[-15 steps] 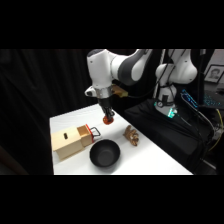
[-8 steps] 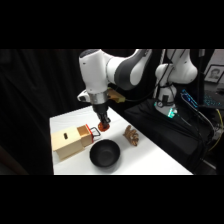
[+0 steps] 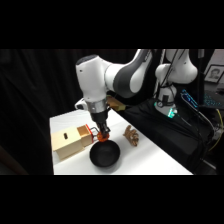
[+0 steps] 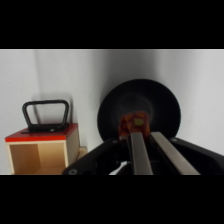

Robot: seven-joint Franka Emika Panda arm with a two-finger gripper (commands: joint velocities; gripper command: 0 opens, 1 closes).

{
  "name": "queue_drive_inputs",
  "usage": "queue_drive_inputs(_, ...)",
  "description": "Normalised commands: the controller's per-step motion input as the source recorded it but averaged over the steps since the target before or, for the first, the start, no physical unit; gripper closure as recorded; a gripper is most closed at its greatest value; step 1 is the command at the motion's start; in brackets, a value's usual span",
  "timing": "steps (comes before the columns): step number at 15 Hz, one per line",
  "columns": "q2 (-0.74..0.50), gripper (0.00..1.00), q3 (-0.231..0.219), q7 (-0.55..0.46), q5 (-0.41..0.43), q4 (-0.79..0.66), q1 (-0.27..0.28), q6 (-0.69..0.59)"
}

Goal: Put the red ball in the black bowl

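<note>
Right, we are hovering over the black bowl (image 4: pixel 139 111) with the red ball (image 4: pixel 134 123) clamped at the tips of the gripper (image 4: pixel 142 136), and from the wrist the ball sits against the dark hollow of the bowl, so we judge ourselves lined up for the drop. From the side the gripper (image 3: pixel 103 134) hangs just above the bowl (image 3: pixel 104 153), the ball (image 3: pixel 104 135) a small orange spot above the far rim, clear of the rim, not yet inside. We reckon the ball is light and smooth, round enough to squirm out of a two-finger pinch if the hold is off centre, so we want the fingers across its widest part, which is about where they seem to be; whether it is hard or squashy we cannot tell. Once let go it may bounce or roll, though the deep hollow should catch it, and a low release looks safer than a high one. As for room: the wooden box (image 3: pixel 72 143) with its red-and-black handle (image 4: pixel 46 116) stands just beside the bowl on one side, near enough that we would not swing that way; the brown lumpy object (image 3: pixel 132 135) lies on the other side, a little apart. The white table (image 3: pixel 150 160) runs on out of the picture below the bowl in the side view, and straight down and straight back up is the clean path we would choose
</note>
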Motion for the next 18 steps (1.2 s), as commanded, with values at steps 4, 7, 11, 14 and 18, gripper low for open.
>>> queue_drive_inputs(4, 0.21, 0.98, 0.045, -0.09, 0.154, 0.12, 0.006, 0.25)
queue_drive_inputs(7, 0.21, 0.98, 0.038, -0.11, 0.138, 0.16, 0.004, 0.18)
queue_drive_inputs(11, 0.18, 0.59, 0.023, -0.1, 0.101, 0.19, 0.016, 0.07)
queue_drive_inputs(14, 0.08, 0.32, 0.0, -0.09, 0.08, 0.18, 0.012, -0.05)
queue_drive_inputs(18, -0.09, 0.02, -0.048, -0.01, 0.005, 0.12, 0.056, -0.23)
